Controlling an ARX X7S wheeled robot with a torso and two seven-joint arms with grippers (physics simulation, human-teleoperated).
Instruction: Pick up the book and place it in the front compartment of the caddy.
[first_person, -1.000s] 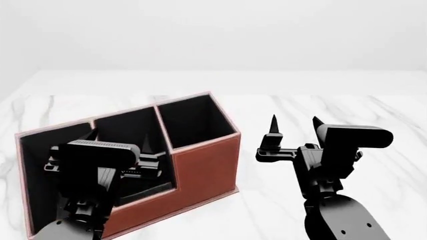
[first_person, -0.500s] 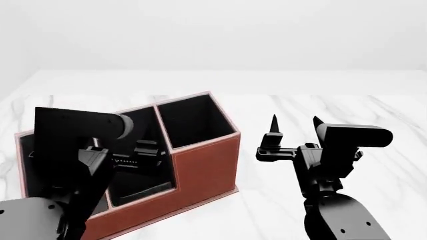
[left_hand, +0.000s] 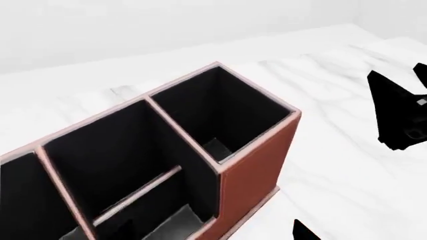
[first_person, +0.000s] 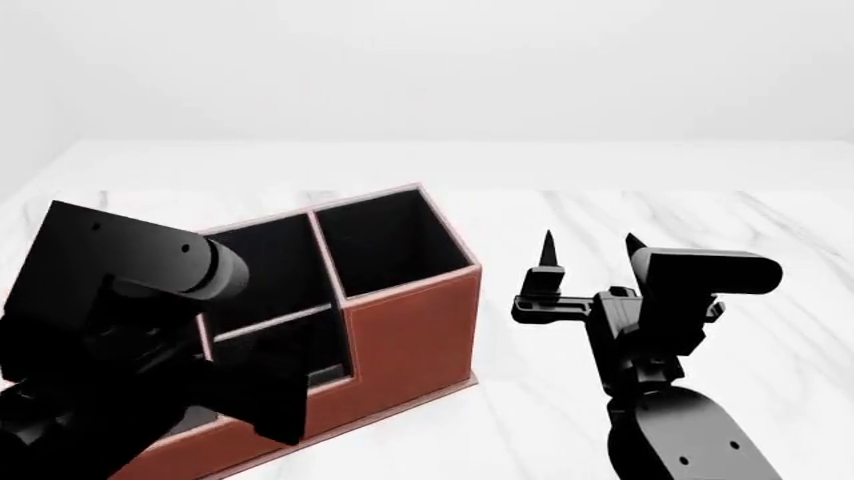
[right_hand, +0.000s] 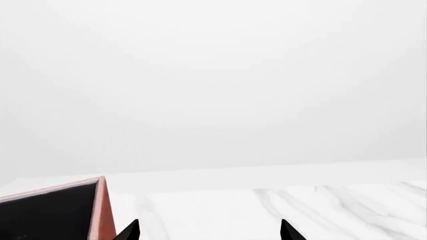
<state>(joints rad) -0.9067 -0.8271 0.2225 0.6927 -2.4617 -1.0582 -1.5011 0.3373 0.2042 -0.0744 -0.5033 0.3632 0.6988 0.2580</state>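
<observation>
— What was the left hand (left_hand: 223, 236) doing?

— It hung released above the caddy (first_person: 407, 320), gripping nothing. In its wrist view two fingertips showed, at the bottom edge, and between the jaws there was just the caddy's black inside. In the head view the hand showed large, hiding the caddy's near-left part.

— And the book?

— I couldn't be sure. A flat, dark grey shape lay on the floor of the low front cell, which I took for the book (left_hand: 175, 224). Most of it was cut off at the picture's edge. The stepped front wall stood beside it, with a thin partition behind.

— The other cells?

— Two tall ones ran along the back, side by side, with black walls and pale pink rims. I saw only the grey floor in the right-hand one.

— What about the right hand (first_person: 587, 250)?

— It was spread wide and held nothing. Its fingers (first_person: 545, 255) pointed up and away from the robot. It hovered over the tabletop (first_person: 507, 430), to the right of the caddy and apart from it. Its wrist view caught only the two fingertips, a corner of the caddy and white marble beyond.
</observation>
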